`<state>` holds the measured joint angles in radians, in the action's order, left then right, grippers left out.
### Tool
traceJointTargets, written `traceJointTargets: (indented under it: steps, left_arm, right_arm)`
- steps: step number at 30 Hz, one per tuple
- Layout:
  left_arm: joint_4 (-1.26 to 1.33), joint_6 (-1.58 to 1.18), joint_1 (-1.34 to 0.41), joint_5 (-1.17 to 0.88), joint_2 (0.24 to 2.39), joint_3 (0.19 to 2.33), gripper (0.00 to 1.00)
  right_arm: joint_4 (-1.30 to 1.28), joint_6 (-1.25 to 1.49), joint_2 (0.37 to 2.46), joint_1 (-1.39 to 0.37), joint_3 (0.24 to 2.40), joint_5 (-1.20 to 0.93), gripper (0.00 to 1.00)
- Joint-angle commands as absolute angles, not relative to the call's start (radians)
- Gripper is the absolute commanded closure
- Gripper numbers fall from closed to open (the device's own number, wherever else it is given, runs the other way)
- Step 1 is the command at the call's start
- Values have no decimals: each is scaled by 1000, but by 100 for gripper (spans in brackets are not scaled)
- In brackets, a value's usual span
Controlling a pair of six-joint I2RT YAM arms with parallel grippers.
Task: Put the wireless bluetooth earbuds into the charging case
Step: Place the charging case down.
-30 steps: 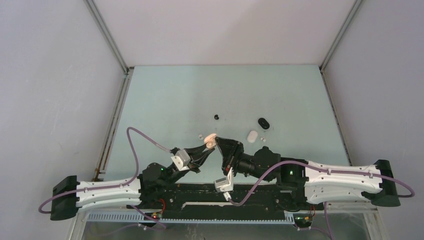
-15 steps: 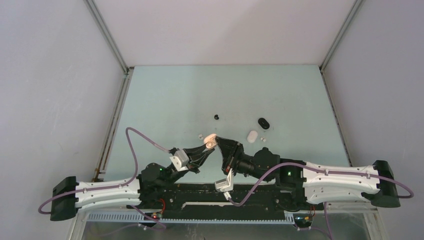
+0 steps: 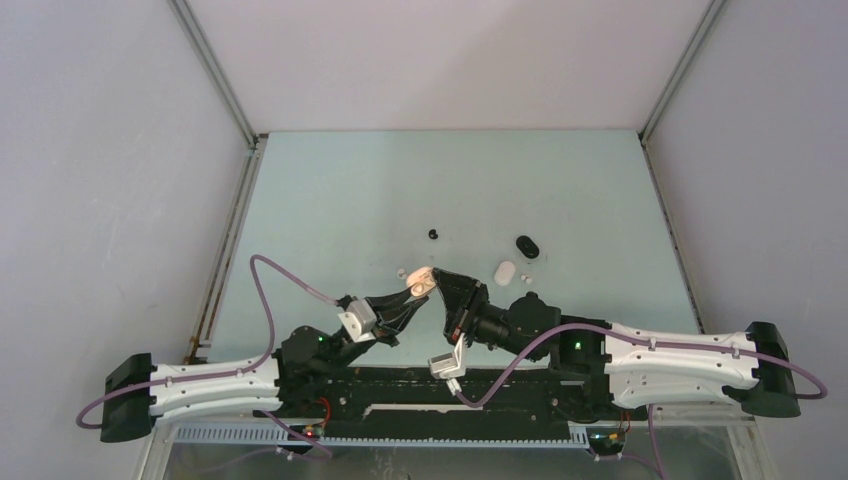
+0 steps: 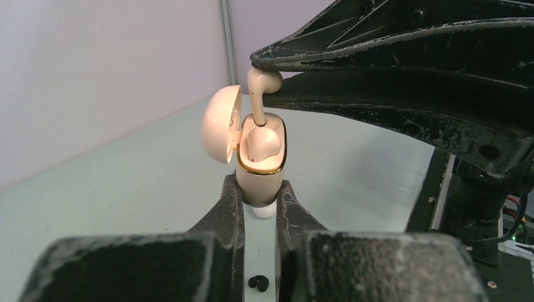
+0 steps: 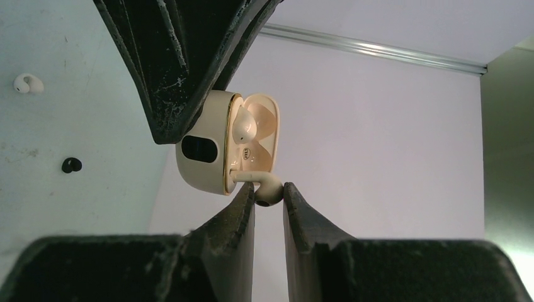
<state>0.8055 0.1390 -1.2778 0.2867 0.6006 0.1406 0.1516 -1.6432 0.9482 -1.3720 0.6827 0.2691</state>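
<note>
My left gripper [image 4: 259, 189] is shut on the lower body of a cream charging case [image 4: 261, 179], held above the table with its lid [image 4: 221, 124] swung open. One cream earbud [image 4: 261, 141] sits in a well of the case. My right gripper [image 5: 269, 192] is shut on the round head of a second cream earbud [image 5: 267, 189], whose stem reaches down into the case [image 5: 200, 151] at its rim. In the top view both grippers meet at the case [image 3: 421, 280], in front of the arm bases.
On the table lie a white case [image 3: 505, 271], a black case [image 3: 527, 245], a black earbud [image 3: 433, 234] and a small white earbud [image 3: 402, 272]. The right wrist view also catches the white earbud [image 5: 26, 82] and the black earbud [image 5: 71, 165] below.
</note>
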Motion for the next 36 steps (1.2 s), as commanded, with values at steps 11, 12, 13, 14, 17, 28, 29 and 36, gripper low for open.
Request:
traceJointTargets:
  steps: [11, 12, 13, 14, 17, 28, 29, 36]
  left_arm:
    - [915, 128, -1283, 308, 601, 154, 100]
    - [918, 127, -1283, 307, 601, 153, 100]
    - [919, 128, -1284, 309, 601, 152, 100]
    - [922, 129, -1284, 312, 602, 151, 100]
    - [926, 131, -1284, 318, 603, 146, 100]
    - [928, 129, -1284, 320, 607, 139, 100]
    - [929, 130, -1283, 321, 609, 140, 100]
    - [942, 133, -1283, 317, 626, 141, 100]
  right_arm:
    - [102, -1715, 985, -1368, 683, 339, 100]
    - [102, -1719, 988, -1369, 683, 344, 100]
    - [100, -1722, 990, -1370, 683, 349, 98]
    - [95, -1725, 991, -1369, 683, 354, 97]
    - [77, -1726, 990, -1369, 683, 363, 89]
    - [38, -1733, 983, -1381, 684, 368, 64]
    - [39, -1734, 983, -1383, 684, 367, 62]
    - [35, -1734, 986, -1396, 684, 369, 52]
